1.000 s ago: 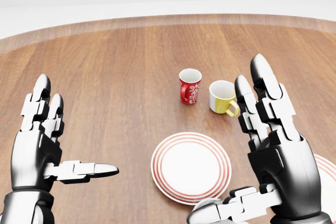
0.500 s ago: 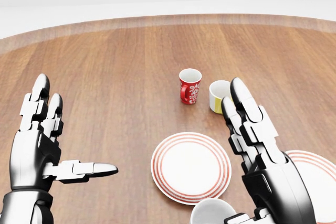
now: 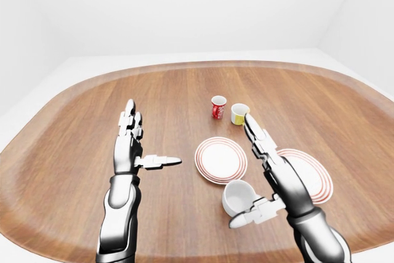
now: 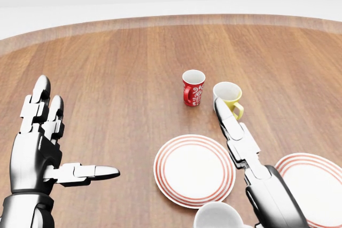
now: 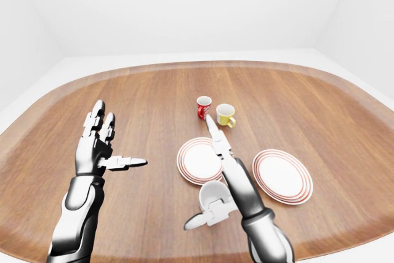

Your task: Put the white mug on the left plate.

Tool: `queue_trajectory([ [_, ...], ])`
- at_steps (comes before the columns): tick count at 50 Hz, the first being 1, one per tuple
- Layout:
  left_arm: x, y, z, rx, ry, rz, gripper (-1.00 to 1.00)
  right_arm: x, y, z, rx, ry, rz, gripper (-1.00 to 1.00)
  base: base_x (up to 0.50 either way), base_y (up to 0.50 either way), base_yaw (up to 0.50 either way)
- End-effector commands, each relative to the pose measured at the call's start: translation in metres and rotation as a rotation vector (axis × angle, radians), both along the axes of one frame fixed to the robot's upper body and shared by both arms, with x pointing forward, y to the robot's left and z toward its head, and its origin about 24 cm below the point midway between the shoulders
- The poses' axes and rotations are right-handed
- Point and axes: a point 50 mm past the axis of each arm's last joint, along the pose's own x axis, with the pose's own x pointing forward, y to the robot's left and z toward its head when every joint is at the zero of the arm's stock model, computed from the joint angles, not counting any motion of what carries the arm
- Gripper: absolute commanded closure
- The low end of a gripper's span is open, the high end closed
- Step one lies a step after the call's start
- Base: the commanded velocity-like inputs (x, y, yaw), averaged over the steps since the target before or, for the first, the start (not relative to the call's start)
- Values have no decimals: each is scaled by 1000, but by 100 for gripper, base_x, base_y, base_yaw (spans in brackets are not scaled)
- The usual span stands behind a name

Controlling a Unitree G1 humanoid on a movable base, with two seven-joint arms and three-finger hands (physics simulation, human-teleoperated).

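The white mug (image 3: 239, 196) stands mouth up on the wooden table, just below the left plate (image 3: 220, 159), a white plate with red rings and nothing on it. My right hand (image 3: 255, 173) is open. Its fingers (image 3: 257, 138) stretch straight out past the plate's right rim toward the yellow mug (image 3: 238, 114). Its thumb (image 3: 249, 217) lies under the white mug's near side and the palm is at the mug's right. No finger curls round the mug. My left hand (image 3: 149, 143) hovers open over bare wood at the left, thumb pointing right.
A red patterned mug (image 3: 218, 107) stands left of the yellow one, above the left plate. A second red-ringed plate (image 3: 311, 177) lies to the right, partly behind my right forearm. The oval table's edge (image 3: 184, 66) curves round the top of the left-eye view.
My right hand has dropped and flattened, its fingers now low and stretched out. That uncovers the yellow mug and the right plate, and the white mug's rim shows at the bottom. The left hand stayed still.
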Motion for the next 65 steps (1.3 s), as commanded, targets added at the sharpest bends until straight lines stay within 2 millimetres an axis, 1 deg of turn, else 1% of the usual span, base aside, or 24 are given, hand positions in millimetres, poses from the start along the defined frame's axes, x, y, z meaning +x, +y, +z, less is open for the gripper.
queue_trajectory([
  [1,0,0,0,1,1,0,-98,3,-1,-6,-165,4,-68,-100,0,0,0],
  [9,0,0,-1,1,4,0,-98,3,1,-4,-281,-10,-80,-100,0,0,0],
  [23,0,0,0,2,1,-4,-99,4,9,0,-377,-22,-14,-100,0,0,0],
  [35,-1,-1,0,3,-1,-4,-99,4,11,-13,-430,43,6,-100,0,0,0],
  [37,-1,0,0,3,1,-3,-99,6,11,-18,-463,62,-2,-100,0,0,0],
  [41,-2,-1,0,3,1,-4,-98,5,14,-19,-532,69,14,-100,0,0,0],
  [54,-3,-1,3,4,-13,-6,-99,9,15,-32,-611,117,7,-100,0,0,0],
  [65,-2,-1,3,4,-12,-5,-99,14,17,-34,-672,119,9,-100,0,0,0],
])
